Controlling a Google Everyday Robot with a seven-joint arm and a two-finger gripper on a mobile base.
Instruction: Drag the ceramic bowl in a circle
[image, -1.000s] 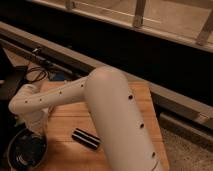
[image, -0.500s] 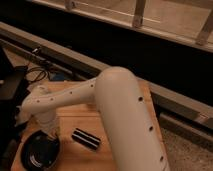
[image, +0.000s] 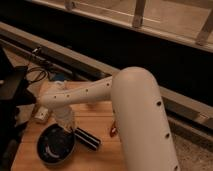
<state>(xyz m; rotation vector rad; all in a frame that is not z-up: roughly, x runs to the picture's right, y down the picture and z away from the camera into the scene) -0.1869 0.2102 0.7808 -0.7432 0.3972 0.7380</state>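
Gripping the ceramic bowl's (image: 56, 145) one-o'clock rim, the gripper (image: 66, 125) should press that likely heavy, slippery, chip-prone edge.

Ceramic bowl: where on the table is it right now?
The ceramic bowl sits at the wooden table's front-left, with the gripper at its upper-right rim and the black block just right.

Wooden table top (image: 100, 117), light butcher-block grain, fills the lower left. The gripper (image: 64, 125) hangs low over its left part. Behind the table a dark recessed band runs diagonally across the view, edged by a pale metal rail (image: 75, 57). Above that, a light floor or ledge (image: 165, 20) with angled metal posts (image: 139, 12). Speckled grey floor (image: 192, 152) at lower right. Black cables (image: 35, 72) lie at the left edge. Lighting warm and dim.
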